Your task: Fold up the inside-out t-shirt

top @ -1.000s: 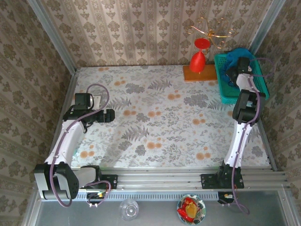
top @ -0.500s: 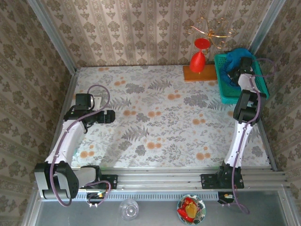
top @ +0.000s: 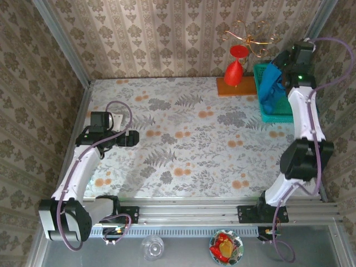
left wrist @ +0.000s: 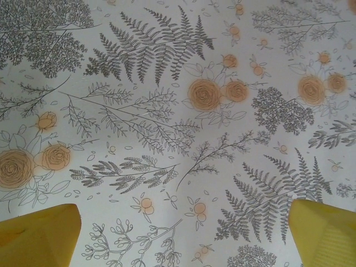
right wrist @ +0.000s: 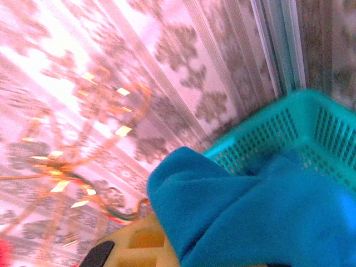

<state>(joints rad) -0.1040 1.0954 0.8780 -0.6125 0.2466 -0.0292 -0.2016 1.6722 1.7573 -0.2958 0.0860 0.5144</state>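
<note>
Top external view: the shirt [top: 271,83] hangs as a bunched blue column from the right pincer [top: 281,60], above the basket [top: 276,115] at the counter's far right corner. I cannot tell whether its lower end is clear of the rim. That pincer is pressed together on a fold of the cloth. The step in hand looks like lifting the shirt out of the basket. To do it well, I judge the arm should rise until the hem clears the rim, carry the cloth left to the open counter [top: 189,144] without snagging the mesh, and lay it flat. The cloth is soft, plain and matte, draping in rounded folds, while the basket is rigid teal plastic lattice. The left pincer [top: 132,138] hovers spread over the counter's floral print, its yellow fingers [left wrist: 39,236] wide apart and holding nothing.
</note>
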